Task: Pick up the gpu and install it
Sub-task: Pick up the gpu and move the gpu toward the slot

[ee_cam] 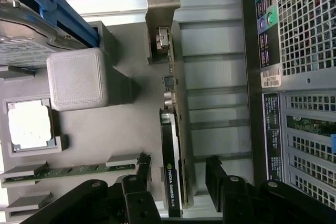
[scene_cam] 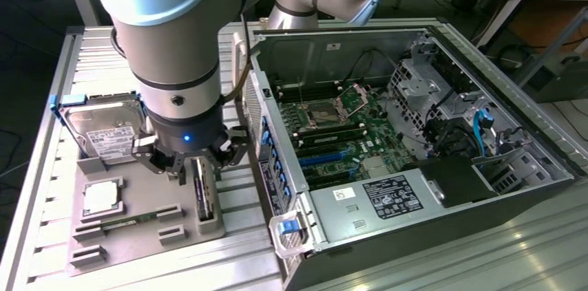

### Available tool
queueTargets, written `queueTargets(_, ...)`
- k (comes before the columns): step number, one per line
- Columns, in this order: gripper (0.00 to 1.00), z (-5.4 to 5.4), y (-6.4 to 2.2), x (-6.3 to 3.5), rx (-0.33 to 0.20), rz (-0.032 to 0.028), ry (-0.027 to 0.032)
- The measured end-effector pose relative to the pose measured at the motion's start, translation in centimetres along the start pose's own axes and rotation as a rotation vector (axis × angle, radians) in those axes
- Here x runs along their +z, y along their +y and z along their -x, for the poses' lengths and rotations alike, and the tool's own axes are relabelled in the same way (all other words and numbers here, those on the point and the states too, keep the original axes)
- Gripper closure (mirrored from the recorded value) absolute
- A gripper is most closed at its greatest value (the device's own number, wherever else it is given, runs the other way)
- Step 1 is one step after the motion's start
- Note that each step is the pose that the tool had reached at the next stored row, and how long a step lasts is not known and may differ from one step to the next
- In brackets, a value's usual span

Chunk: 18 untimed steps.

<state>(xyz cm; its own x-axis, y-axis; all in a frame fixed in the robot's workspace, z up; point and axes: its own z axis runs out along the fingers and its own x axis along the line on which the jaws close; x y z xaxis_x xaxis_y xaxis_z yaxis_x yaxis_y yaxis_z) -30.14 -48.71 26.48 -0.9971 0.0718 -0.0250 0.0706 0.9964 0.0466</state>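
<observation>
Surface: ribbed silver metal surface (scene_cam: 244,253) carries everything I am working with.
Fixture: flat grey plastic holder tray (scene_cam: 138,239) (ee_cam: 131,129) lies on the part of it towards the exterior view's left.
Task item: thin dark gpu card with a silver end bracket (scene_cam: 204,198) (ee_cam: 176,124) stands on its long edge in a slot of the tray, on the side nearest the case.
Tool: black two-finger tool (scene_cam: 193,167) (ee_cam: 177,190) hangs over the card. I see its jaws apart, one finger on either side of the card's black cooler end, with a gap showing on each side.
Other parts: boxy silver hard drive with a white label (scene_cam: 106,133) (ee_cam: 21,51), square silver processor chip (scene_cam: 101,197) (ee_cam: 29,124) and narrow green memory stick (scene_cam: 129,222) (ee_cam: 73,170) each sit in their own tray pockets.
Case: open black-and-silver tower computer case (scene_cam: 414,167) (ee_cam: 304,35) lies on its side just beside the tray, and I can see its green motherboard (scene_cam: 340,133) exposed.
Arm: thick grey robot arm (scene_cam: 175,43) comes down over the tray.
</observation>
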Motion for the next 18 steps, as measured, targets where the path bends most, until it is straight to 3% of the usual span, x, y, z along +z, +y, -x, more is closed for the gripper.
queueTargets(18,0.46,-0.8,1.28,1.25,-0.001,0.0001,-0.0003)
